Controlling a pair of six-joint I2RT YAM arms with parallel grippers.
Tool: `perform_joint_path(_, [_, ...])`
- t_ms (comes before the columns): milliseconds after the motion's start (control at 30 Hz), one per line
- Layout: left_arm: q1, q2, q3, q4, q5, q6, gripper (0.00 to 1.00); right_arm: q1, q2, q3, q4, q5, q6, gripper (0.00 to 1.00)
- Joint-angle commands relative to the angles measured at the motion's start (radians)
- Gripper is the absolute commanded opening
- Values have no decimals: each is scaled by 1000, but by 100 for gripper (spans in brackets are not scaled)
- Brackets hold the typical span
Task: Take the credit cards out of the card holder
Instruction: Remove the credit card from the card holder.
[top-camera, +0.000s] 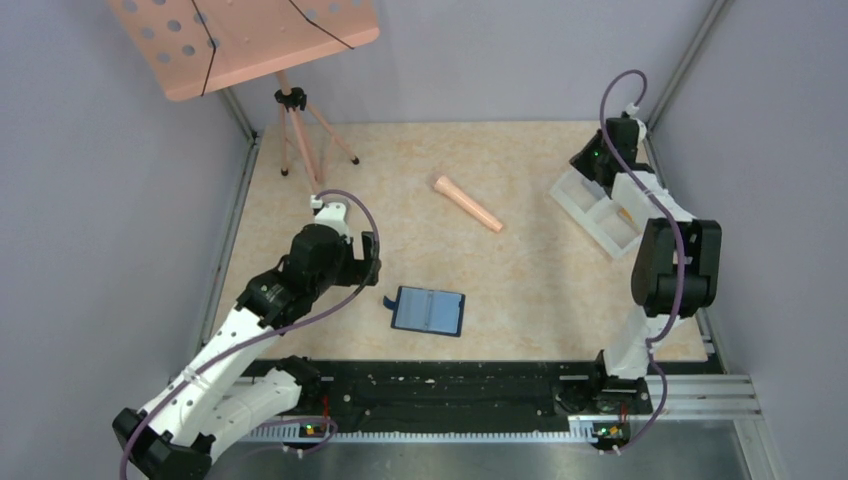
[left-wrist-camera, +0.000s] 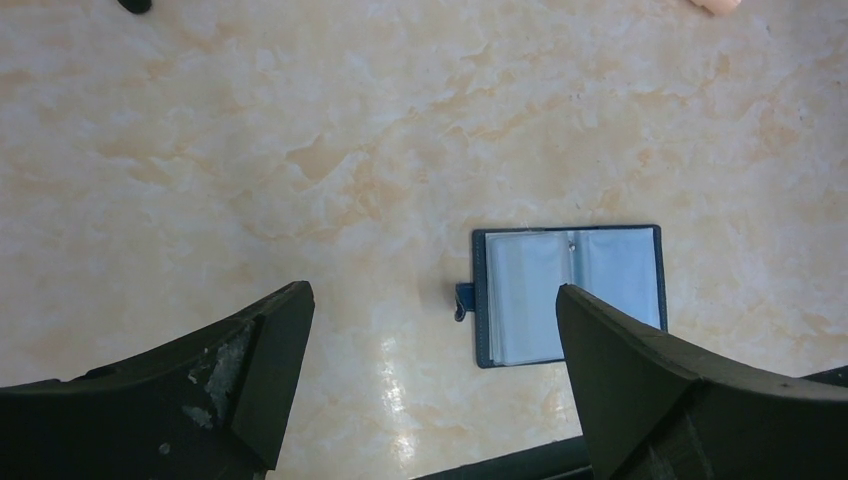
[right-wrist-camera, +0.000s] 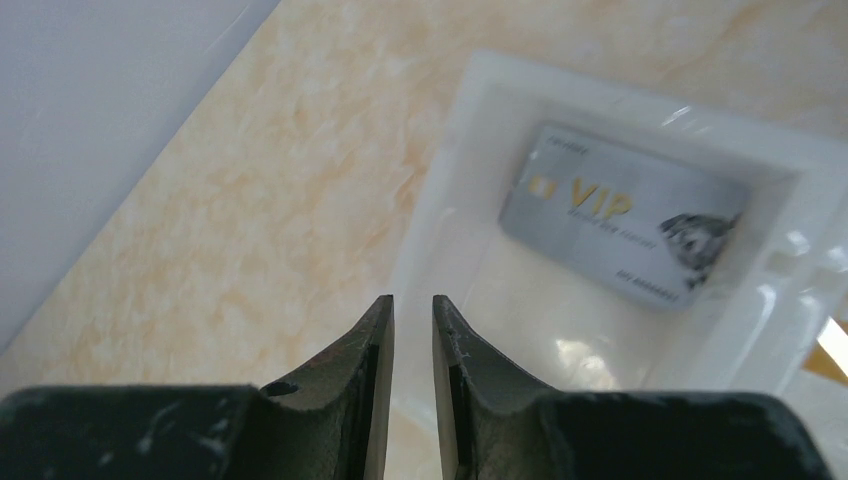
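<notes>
The left arm (top-camera: 250, 310) is held well above the bench (top-camera: 540, 270), its left fingers (left-wrist-camera: 250, 370) spread wide and holding nothing. The right arm (top-camera: 670, 260) is stretched to the far right corner, its right fingers (right-wrist-camera: 360, 380) drawn almost together over a white tray (right-wrist-camera: 450, 200), with nothing between them. One grey-silver credit card (right-wrist-camera: 625, 215) marked VIP lies flat in a tray compartment. The card holder (left-wrist-camera: 570, 290) lies spread open on the bench, just ahead of the left fingers; whether its pockets hold cards cannot be told. A peach stick (top-camera: 467, 203) lies mid-bench and a pink stand (top-camera: 240, 40) is set at the far left.
</notes>
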Motion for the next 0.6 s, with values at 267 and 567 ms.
perform_joint_path(267, [2,154,-140,119,191,-251,90,276,-438,-393,45,-135,-56,27])
perform_joint_path(567, [1,377,-191,296,261,-281,79,413,-605,-631,148,-221,-36,32])
